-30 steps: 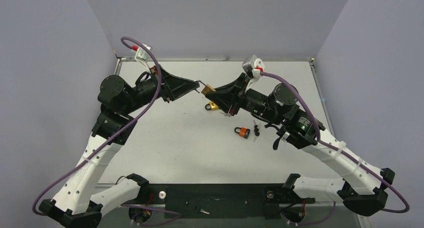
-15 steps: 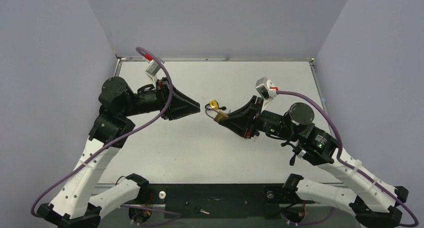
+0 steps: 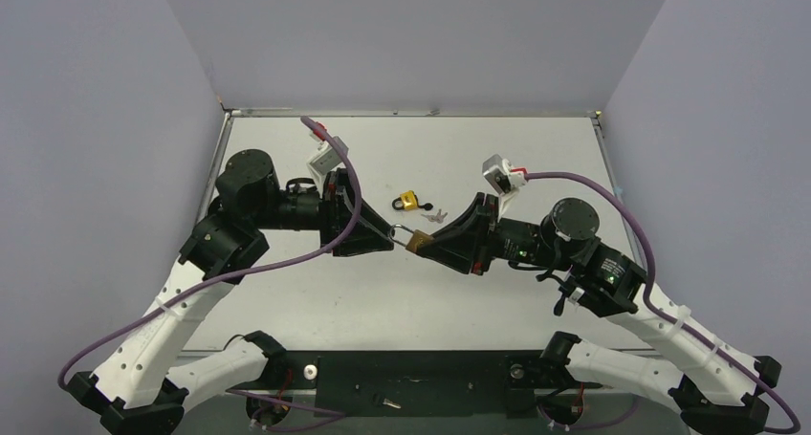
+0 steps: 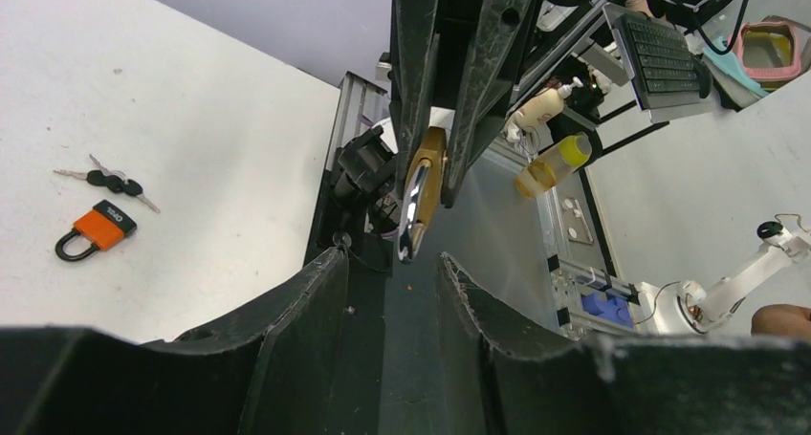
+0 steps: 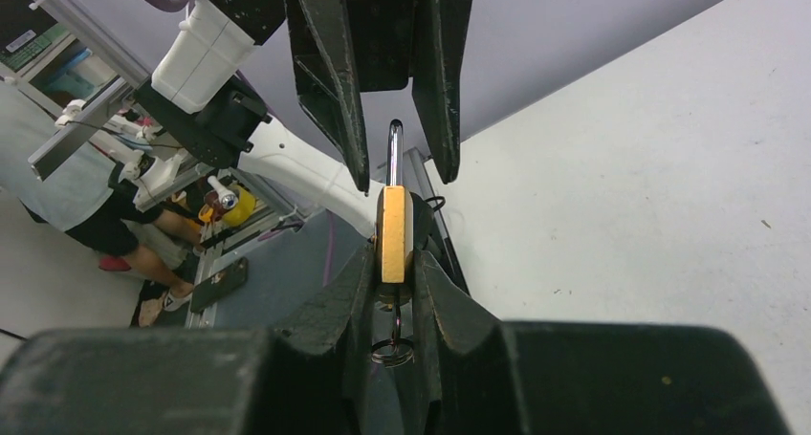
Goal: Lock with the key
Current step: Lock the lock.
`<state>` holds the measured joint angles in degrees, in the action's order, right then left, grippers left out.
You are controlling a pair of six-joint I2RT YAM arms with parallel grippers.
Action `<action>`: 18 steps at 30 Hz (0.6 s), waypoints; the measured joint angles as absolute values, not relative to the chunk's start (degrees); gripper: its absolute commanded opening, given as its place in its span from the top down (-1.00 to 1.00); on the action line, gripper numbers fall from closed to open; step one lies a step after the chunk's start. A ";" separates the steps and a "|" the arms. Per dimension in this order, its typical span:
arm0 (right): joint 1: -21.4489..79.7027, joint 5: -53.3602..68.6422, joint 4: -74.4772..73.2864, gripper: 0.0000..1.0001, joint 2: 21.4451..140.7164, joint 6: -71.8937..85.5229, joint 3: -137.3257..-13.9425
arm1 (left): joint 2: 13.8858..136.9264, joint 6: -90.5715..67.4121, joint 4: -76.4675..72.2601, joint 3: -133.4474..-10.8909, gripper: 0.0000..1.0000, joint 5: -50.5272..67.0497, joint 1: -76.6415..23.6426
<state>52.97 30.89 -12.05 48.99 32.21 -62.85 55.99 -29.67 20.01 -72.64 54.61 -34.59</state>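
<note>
Bright, even overhead light; little glare, some lens bend.
Top view: white surface (image 3: 536,148) lit flat, only faint soft shadows under the arms, sharp edge to edge. Left wrist view: left tool (image 4: 390,263) near-black & blurred at btm, bg at right bowed by wide-angle lens; brass padlock (image 4: 427,172) carries a white glint on its shackle (image 4: 409,227). Right wrist view: right tool (image 5: 394,263) dark, soft up close; padlock crisp, bg at left slightly hazy.
</note>
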 measured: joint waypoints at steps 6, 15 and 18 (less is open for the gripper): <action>52.97 31.40 -12.14 1.00 48.27 32.45 -62.85 | 56.38 -27.16 21.89 -72.82 0.28 54.04 -35.33; 52.97 31.94 -12.29 1.00 48.21 32.45 -62.17 | 56.53 -26.33 21.93 -73.67 0.30 53.15 -36.23; 52.97 31.94 -12.80 1.00 48.23 32.45 -61.76 | 56.77 -26.30 21.89 -74.11 0.35 53.10 -36.58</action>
